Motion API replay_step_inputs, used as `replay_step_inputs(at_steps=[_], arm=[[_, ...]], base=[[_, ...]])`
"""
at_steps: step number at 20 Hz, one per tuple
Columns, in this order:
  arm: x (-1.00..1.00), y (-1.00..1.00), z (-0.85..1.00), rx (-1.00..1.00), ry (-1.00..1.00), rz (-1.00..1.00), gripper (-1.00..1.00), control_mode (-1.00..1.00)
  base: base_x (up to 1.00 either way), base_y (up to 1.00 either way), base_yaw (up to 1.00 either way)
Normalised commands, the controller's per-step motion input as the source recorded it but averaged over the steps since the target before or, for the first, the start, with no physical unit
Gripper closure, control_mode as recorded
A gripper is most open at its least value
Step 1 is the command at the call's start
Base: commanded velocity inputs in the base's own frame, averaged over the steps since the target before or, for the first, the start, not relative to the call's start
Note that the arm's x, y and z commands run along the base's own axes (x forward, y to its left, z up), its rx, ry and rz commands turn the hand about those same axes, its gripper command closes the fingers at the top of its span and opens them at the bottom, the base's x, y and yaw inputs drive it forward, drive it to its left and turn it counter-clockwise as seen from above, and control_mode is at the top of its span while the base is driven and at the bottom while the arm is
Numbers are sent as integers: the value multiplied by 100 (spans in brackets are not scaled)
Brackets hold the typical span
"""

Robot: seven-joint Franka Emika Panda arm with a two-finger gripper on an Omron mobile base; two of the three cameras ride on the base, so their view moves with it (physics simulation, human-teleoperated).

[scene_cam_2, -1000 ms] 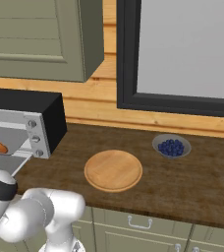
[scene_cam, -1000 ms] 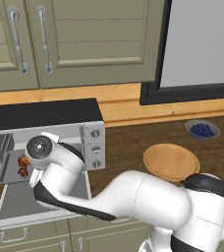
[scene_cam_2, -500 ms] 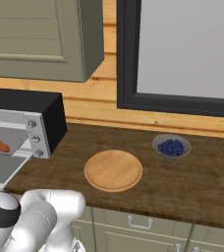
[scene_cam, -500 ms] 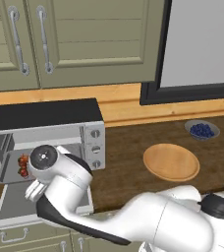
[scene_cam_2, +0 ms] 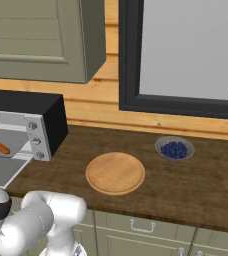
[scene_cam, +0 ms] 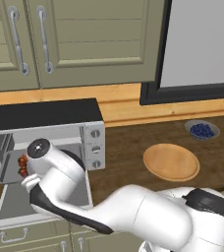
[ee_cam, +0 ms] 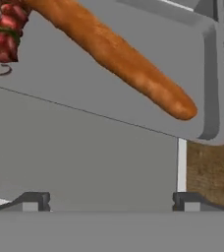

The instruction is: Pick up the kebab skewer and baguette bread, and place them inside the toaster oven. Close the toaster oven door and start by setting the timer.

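Now, toaster oven (scene_cam: pixel 50 118) on worktop (scene_cam_2: pixel 186 185), toaster oven door (scene_cam: pixel 45 206) down flat. Baguette bread (ee_cam: pixel 119 59) and kebab skewer (ee_cam: pixel 3 37) inside on tray. Gripper wide, empty. Risk: arm blocks door swing, lifting jolts tray, food slides.

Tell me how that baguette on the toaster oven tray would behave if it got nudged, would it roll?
The baguette bread looks round and slim, so a sideways nudge would probably roll it. It lies on a flat tray whose raised rim would likely stop it. It looks stiff and crusty, probably light for its length.
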Motion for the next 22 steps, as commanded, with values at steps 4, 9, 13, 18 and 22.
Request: replay_step_inputs(at_steps=[4,9,13,18,22], arm=[[4,0,-38,20,22,-51,-100,-100],[13,0,-46,15,5,-33,-100,-100],[18,0,-38,6,0,-16,-100,-100],[44,0,-30,3,0,-12,-100,-100],[83,0,-8,1,0,-15,-100,-100]], base=[[0,0,0],[0,0,0],[0,0,0],[0,0,0],[0,0,0]])
